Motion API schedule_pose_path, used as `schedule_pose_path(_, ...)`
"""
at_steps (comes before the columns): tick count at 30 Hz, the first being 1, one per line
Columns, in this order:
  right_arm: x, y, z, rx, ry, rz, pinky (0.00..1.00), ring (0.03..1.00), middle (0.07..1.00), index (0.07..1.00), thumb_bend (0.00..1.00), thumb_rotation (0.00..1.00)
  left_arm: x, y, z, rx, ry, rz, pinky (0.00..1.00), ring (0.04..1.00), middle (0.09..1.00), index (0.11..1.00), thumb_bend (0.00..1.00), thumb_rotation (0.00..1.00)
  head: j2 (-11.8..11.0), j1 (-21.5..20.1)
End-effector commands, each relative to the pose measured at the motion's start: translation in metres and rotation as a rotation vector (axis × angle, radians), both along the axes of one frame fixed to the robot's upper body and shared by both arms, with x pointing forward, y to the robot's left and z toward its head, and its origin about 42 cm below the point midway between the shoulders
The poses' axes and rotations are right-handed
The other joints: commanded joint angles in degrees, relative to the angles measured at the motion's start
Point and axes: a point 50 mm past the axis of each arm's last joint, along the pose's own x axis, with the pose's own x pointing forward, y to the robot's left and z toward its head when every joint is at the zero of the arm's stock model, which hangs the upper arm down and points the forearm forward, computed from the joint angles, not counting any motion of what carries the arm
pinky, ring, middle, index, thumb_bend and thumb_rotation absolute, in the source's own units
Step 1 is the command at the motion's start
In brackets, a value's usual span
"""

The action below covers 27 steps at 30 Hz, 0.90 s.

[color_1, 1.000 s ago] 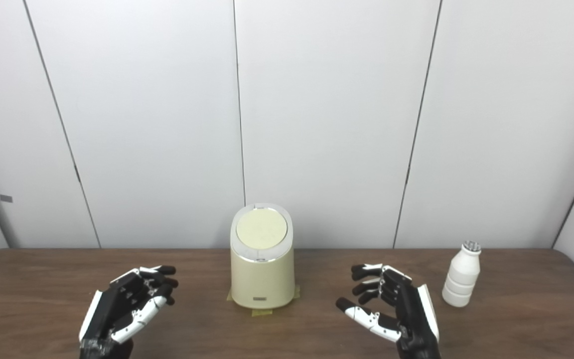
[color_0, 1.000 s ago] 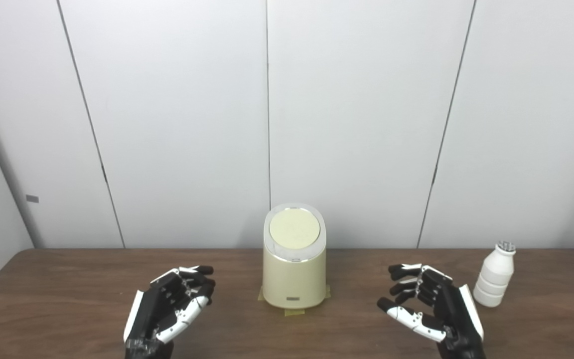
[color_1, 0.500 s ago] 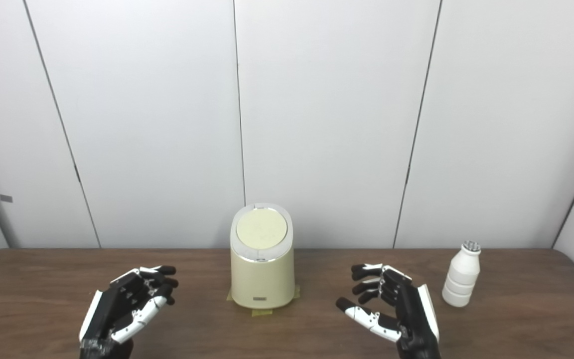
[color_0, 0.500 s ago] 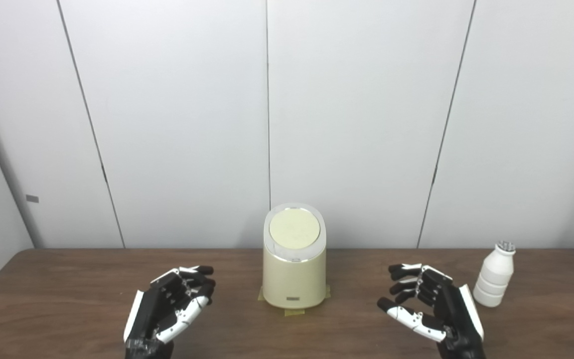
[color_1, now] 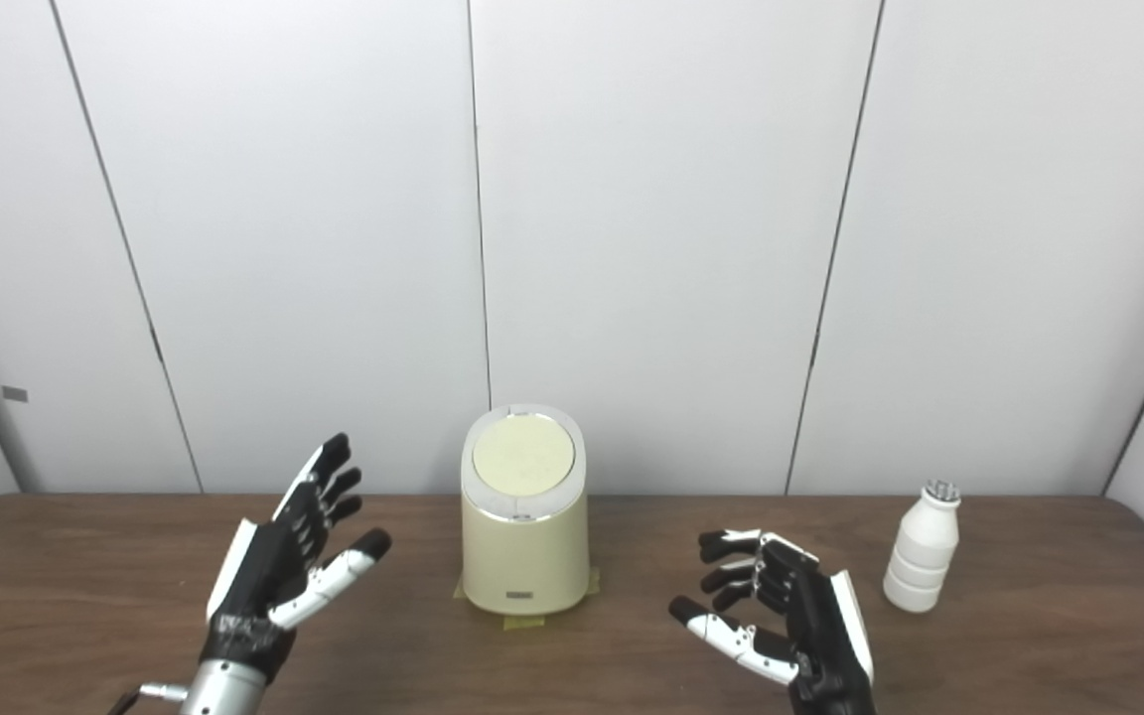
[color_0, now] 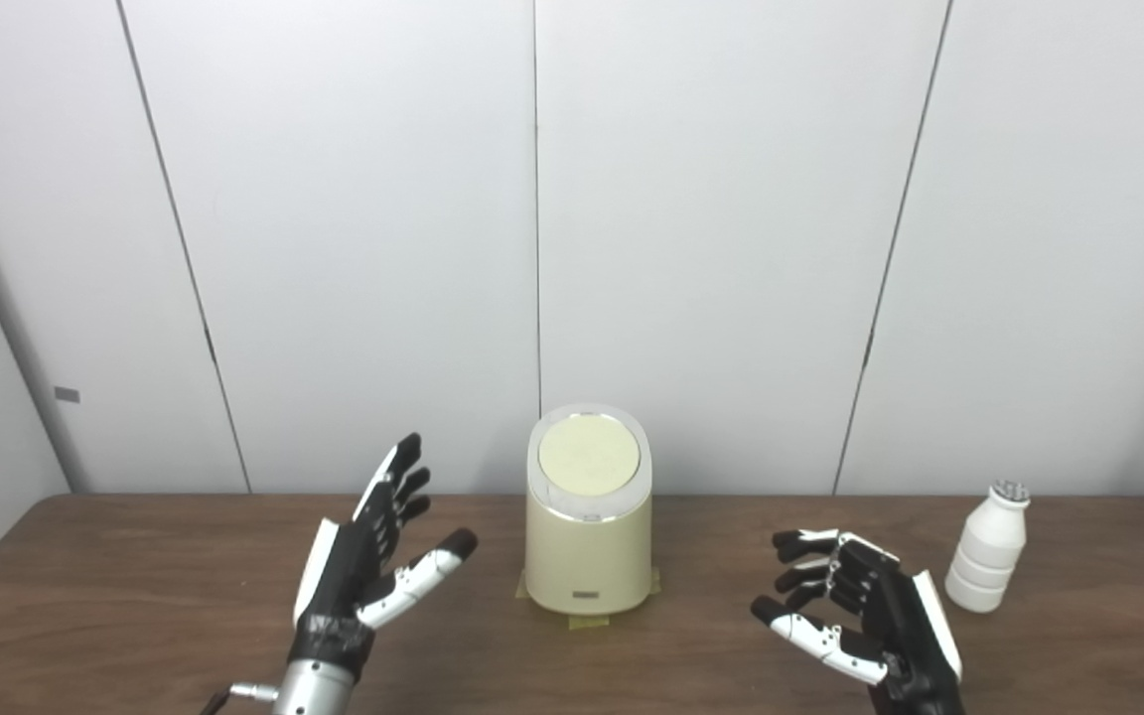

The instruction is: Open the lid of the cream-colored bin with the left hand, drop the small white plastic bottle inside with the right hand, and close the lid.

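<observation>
The left hand (color_0: pixel 363 566) is black with a flat white plate along its outer edge, and its thumb has white segments and a black tip. Below it, dark tape is wrapped around the wrist, then comes a smooth silver metal cylinder with a small silver connector and a thin dark cable on its left side. The right hand (color_0: pixel 865 616) has the same black body, a white plate on its outer edge, black fingers (color_0: pixel 800 543) and a thumb with white segments.
</observation>
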Motion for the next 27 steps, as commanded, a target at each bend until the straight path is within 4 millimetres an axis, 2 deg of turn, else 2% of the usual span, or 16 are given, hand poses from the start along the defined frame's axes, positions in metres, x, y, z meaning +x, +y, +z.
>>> schedule_pose_path(1, 0.006, 0.002, 0.021, -0.007, -0.104, 0.018, 0.40, 0.502, 0.655, 0.497, 0.52, 0.14, 0.016, -0.009, 0.033, 0.015, -0.081, -0.010, 0.92, 0.969, 0.992, 1.000, 0.84, 0.44, 0.02, -0.05)
schedule_pose_path(7, 0.006, 0.002, 0.019, -0.005, -0.107, 0.025, 0.39, 0.497, 0.649, 0.497, 0.52, 0.14, 0.041, -0.025, 0.059, 0.069, -0.071, -0.017, 0.95, 0.997, 1.000, 1.000, 0.87, 0.43, -0.35, -0.09)
schedule_pose_path(13, 0.005, 0.005, 0.022, -0.023, -0.109, 0.008, 0.39, 0.478, 0.591, 0.495, 0.52, 0.14, 0.065, -0.042, 0.083, 0.115, -0.045, 0.004, 0.97, 1.000, 1.000, 1.000, 0.90, 0.38, -0.46, -0.54)
schedule_pose_path(19, 0.006, 0.008, 0.023, -0.011, -0.112, 0.009, 0.38, 0.474, 0.606, 0.495, 0.52, 0.14, 0.088, -0.056, 0.095, 0.192, -0.059, 0.032, 0.97, 1.000, 1.000, 1.000, 0.94, 0.38, -0.59, -1.11)
schedule_pose_path(27, 0.003, 0.017, 0.026, -0.004, -0.122, 0.008, 0.37, 0.470, 0.621, 0.495, 0.52, 0.14, 0.104, -0.064, 0.094, 0.307, -0.088, 0.042, 1.00, 1.000, 1.000, 1.000, 0.96, 0.34, -1.25, -1.88)
